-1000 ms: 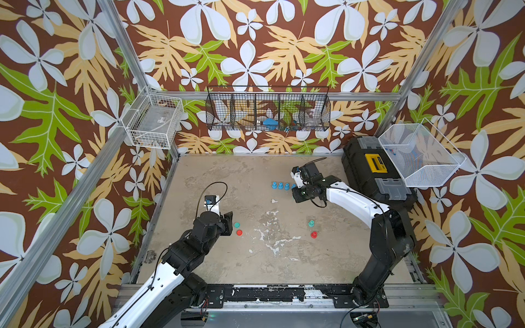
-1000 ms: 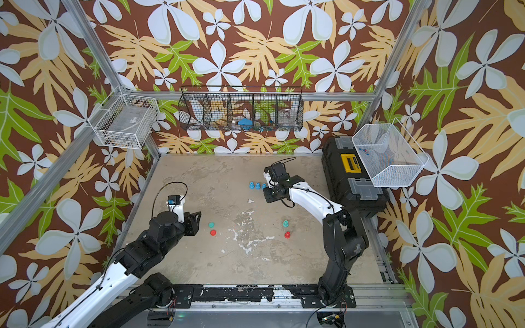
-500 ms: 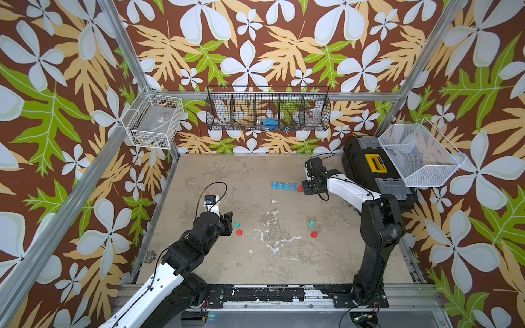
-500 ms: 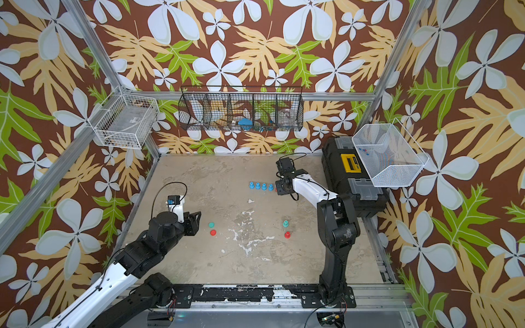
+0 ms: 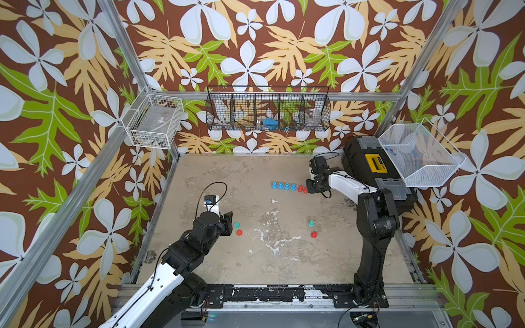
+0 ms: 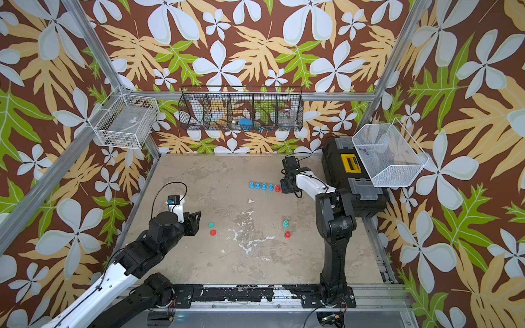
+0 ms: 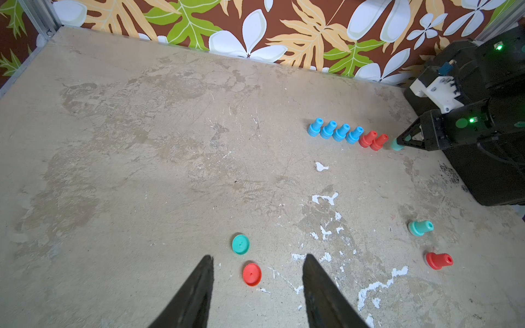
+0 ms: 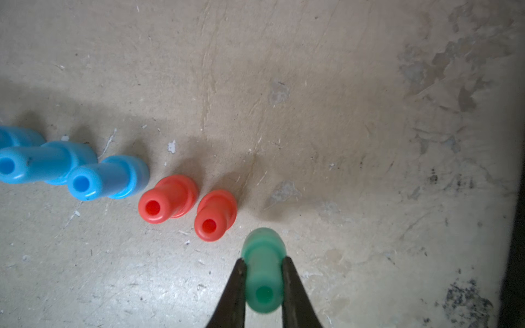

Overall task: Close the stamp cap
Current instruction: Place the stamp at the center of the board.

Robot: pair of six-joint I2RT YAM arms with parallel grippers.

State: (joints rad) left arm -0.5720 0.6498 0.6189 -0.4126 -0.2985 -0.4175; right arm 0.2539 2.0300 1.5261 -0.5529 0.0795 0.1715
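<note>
My right gripper (image 8: 264, 259) is shut on the stem of a green stamp (image 8: 262, 244), held upright at the right end of a row of blue stamps (image 5: 283, 186) and two red stamps (image 8: 189, 205). In a top view the right gripper (image 5: 308, 189) sits low by the toolbox. The left gripper (image 7: 258, 256) is open, hovering just short of a loose red cap (image 7: 252, 274) and a green cap (image 7: 240, 244), which lie flat. Another green stamp (image 7: 420, 228) and a red stamp (image 7: 439, 260) stand uncapped at centre right.
A black toolbox (image 5: 369, 167) lies at the table's right edge, right behind the right gripper. A white mesh bin (image 5: 417, 154) overhangs it. A black wire basket (image 5: 268, 109) and a white wire basket (image 5: 153, 125) hang on the walls.
The right gripper has carried the green stamp rightward to the end of the row, uncovering the two red stamps, and its forearm has swung toward the toolbox. The left arm has not moved.
</note>
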